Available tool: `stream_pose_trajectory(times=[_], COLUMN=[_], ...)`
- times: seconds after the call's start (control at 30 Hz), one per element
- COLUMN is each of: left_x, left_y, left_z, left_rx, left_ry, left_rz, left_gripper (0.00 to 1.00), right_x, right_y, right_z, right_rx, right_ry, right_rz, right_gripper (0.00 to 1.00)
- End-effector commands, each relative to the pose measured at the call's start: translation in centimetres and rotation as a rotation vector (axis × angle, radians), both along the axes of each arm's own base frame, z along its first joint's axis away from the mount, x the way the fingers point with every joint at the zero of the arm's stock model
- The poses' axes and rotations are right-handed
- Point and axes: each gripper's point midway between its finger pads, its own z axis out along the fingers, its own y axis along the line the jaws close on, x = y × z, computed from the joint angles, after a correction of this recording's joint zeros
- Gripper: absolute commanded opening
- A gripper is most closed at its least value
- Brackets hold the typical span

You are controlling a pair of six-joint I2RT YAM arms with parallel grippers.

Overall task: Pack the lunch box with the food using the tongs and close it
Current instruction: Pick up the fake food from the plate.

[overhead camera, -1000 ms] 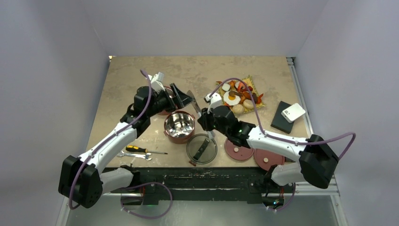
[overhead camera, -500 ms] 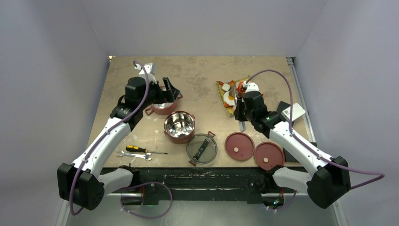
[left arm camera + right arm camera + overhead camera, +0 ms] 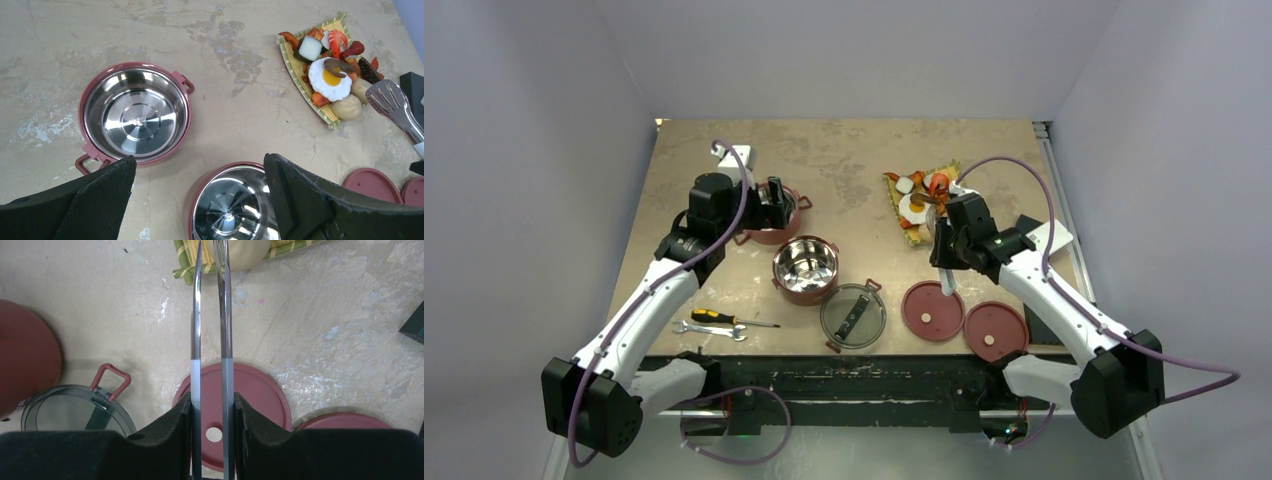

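Right fingers (image 3: 162, 440) pinched the tongs (image 3: 196, 315); left fingers (image 3: 75, 210) gaped empty. Narrow tips ahead might shove the bun (image 3: 250, 252) away.

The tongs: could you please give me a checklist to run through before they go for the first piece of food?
1. Tongs clamped in the right pincer: ok.
2. Tong tips apart enough for food: cannot tell; the wrist view cuts them off.
3. Far bowl and near bowl uncovered and empty: ok.
4. Food piled on the mat, tong head beside the buns: ok.
5. Left pincer open, holding nothing: ok.
6. Disc lids and top lid lie on the table, off the bowls: ok.
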Motion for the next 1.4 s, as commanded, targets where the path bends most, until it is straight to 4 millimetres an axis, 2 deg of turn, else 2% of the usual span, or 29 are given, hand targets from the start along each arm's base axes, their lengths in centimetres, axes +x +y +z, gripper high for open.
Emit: stream_pose_trajectory(times=[0.0,0.77,0.93,1.37], left_x=[-0.2,-0.2,-0.2,-0.2], left_y=[0.4,0.0,0.0,-0.2], left_z=[1.4,0.7,0.6,0.4], left_rx=[0.013,0.01,0.008,0.007], left_ry=[-0.053,-0.025,-0.023,-0.016], left_rz=[-0.004,-0.024,-0.025,-0.033], left_gripper=[0.99,0.99,0.99,0.99], right_x=[0.1,0.8,1.1,1.2], right_y=[0.1,-0.9,-1.2,-0.9], right_z=[1.5,1.2,1.8,0.6], right_rx=[0.023,-0.044,-0.051,-0.056], right_ry=[0.002,0.008,-0.018,0.017], right_rz=[-0.025,-0.068,-0.081,-0.072], right_gripper=[0.34,0.39,0.39,0.39])
